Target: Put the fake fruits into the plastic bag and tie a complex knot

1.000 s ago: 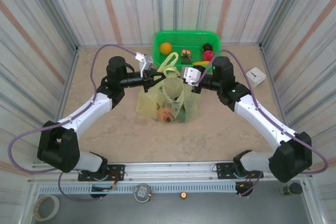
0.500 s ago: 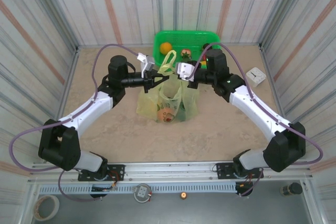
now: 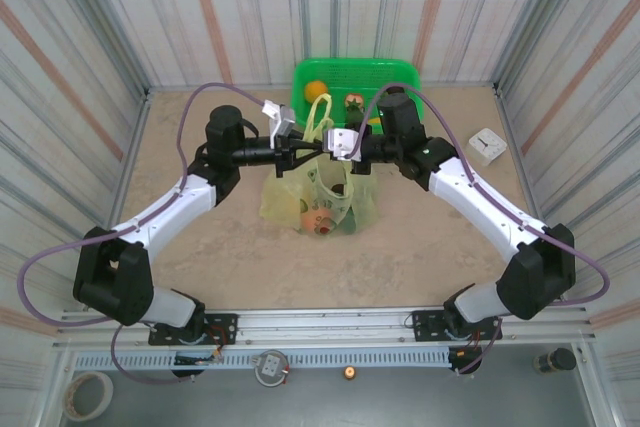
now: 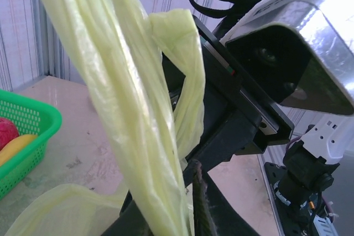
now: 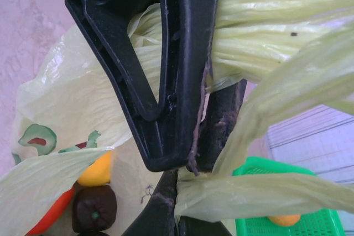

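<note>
The plastic bag (image 3: 320,195) stands mid-table, translucent yellow-green, with fake fruits (image 3: 318,217) inside. Above it, both grippers meet at its twisted handles (image 3: 320,117). My left gripper (image 3: 300,152) (image 4: 166,203) has one handle strand (image 4: 127,98) running between its nearly closed fingers. Below it in the right wrist view, my right gripper (image 3: 338,147) (image 5: 191,203) is shut on the other strand (image 5: 260,197). Through the bag's mouth I see a yellow fruit (image 5: 97,169) and a dark brown one (image 5: 94,207). More fruits, one orange (image 3: 316,90), lie in the green basket (image 3: 400,72).
The green basket (image 4: 33,120) stands against the back wall, right behind the bag. A small white box (image 3: 488,144) lies at the right. Striped walls close in the table on three sides. Bare tabletop lies in front of the bag.
My right arm has swung left, bringing its gripper up against the left gripper above the bag. The left arm has hardly moved. The bag has stayed put.
</note>
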Tool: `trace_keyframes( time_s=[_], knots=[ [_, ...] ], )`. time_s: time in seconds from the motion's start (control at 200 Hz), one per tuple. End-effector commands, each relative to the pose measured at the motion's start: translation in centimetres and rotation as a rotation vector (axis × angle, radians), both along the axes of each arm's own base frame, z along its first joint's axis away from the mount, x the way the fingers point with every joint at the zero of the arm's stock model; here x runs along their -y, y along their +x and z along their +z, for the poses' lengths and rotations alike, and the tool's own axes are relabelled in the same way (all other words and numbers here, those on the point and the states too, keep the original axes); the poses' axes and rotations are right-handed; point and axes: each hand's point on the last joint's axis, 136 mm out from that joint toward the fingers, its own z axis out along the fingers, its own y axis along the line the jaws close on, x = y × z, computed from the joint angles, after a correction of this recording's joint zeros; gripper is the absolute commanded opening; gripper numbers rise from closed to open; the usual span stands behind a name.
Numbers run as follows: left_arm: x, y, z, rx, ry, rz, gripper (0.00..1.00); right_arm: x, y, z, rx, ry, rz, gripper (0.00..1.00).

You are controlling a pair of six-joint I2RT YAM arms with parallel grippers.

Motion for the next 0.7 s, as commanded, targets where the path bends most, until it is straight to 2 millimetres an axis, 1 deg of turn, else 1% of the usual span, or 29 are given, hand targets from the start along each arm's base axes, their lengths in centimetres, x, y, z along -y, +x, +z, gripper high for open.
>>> trace_keyframes(
  time_s=[0.0, 0.18, 0.286, 0.406, 0.486, 0.696],
  knots=[
    [0.35, -0.33, 0.22, 0.002, -0.007, -0.037, 0.21, -0.07, -0.13, 0.66, 0.039, -0.026, 0.014, 0.00],
    [0.34, -0.31, 0.12, -0.004, -0.002, -0.039, 0.28, 0.59, -0.18, 0.93, 0.079, -0.054, 0.004, 0.00],
    [0.32, -0.35, 0.19, -0.006, -0.003, -0.039, 0.34, 0.70, -0.21, 0.58, 0.086, -0.075, 0.008, 0.00],
    [0.36, -0.38, 0.19, -0.016, -0.006, -0.044, 0.37, 0.70, -0.39, 0.39, 0.110, -0.100, 0.017, 0.00],
    [0.45, -0.32, 0.07, -0.032, -0.003, -0.050, 0.39, 0.49, -0.72, 0.69, 0.129, -0.095, 0.032, 0.00],
    [0.65, -0.37, 0.07, -0.068, -0.006, -0.073, 0.43, 0.56, -0.37, 1.12, 0.174, -0.109, 0.024, 0.00]
  ],
)
